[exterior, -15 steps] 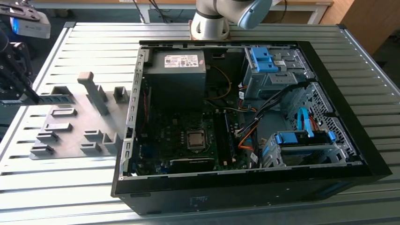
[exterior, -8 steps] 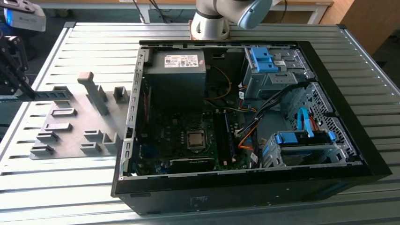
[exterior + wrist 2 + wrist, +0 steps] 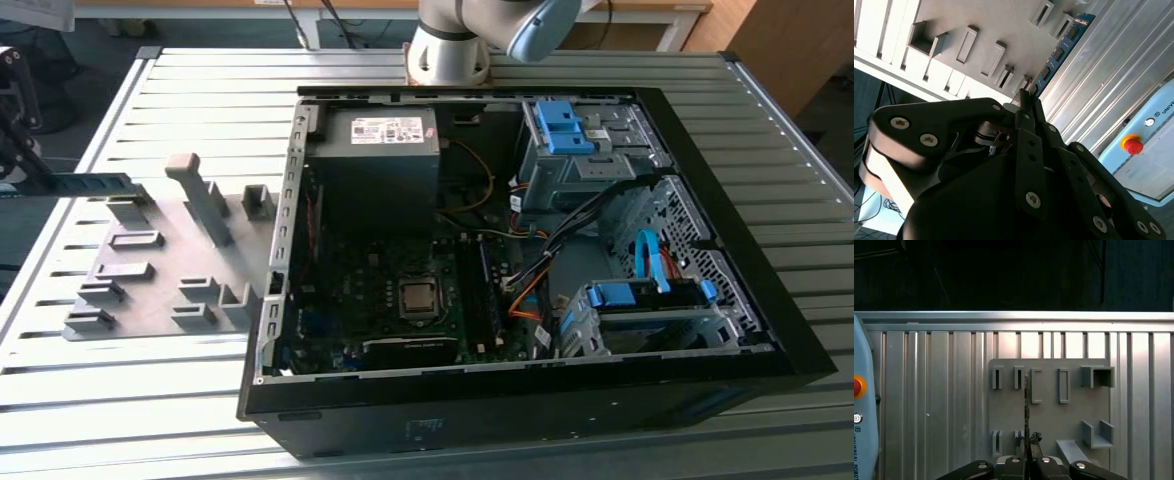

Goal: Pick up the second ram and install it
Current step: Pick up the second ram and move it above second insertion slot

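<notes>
Black gripper (image 3: 1026, 96) links are seen closest in the second wrist view. Fingers (image 3: 1029, 142) are drawn narrow and clamped on the flat faces of the second ram (image 3: 1060, 49) near one end, so most of the board juts past the tips. The flat-face grip is judged deliberate: the board is kept stiff in the pinch and its long edges are left free.

The stick is seen edge-on in the first wrist view, lined up with the narrow slots of the grey fixture plate (image 3: 1054, 412). Those slots are likely meant to stand sticks on edge so both faces can be reached.

In the exterior view the ram is carried roughly level by the plate's edge, at the exterior view's left. It is apparently clear of the slots and well apart from the open PC case (image 3: 747, 330). Memory slots beside the CPU socket (image 3: 418, 298) are too dark to be read.

The red e-stop button (image 3: 1132, 145) on the pale blue pendant (image 3: 1154, 165) is parked at the edge of the ribbed aluminium table (image 3: 200, 80), away from the plate. It is presumably kept out of the work path.
</notes>
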Controlling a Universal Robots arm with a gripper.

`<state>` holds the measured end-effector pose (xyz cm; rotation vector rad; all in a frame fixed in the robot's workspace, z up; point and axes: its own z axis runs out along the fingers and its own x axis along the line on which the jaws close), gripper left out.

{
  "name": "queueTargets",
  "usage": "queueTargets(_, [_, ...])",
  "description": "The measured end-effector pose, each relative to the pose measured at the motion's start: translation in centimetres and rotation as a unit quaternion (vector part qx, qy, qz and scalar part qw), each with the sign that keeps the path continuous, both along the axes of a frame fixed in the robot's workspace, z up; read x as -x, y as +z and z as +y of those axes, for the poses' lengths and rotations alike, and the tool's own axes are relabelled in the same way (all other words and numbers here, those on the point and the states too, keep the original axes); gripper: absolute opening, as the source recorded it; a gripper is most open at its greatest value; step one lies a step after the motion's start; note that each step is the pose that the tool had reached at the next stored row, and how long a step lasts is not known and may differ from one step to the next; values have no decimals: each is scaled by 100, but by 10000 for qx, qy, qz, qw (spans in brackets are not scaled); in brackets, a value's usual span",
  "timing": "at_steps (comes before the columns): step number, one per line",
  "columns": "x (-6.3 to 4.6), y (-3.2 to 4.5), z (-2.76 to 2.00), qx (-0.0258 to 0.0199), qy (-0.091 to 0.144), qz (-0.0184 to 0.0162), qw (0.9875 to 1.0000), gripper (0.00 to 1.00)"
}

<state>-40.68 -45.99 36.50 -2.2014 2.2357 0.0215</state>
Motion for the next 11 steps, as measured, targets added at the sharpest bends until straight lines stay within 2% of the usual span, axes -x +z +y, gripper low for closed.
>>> queueTargets(11, [0, 227, 0, 0, 0, 0, 10000, 14])
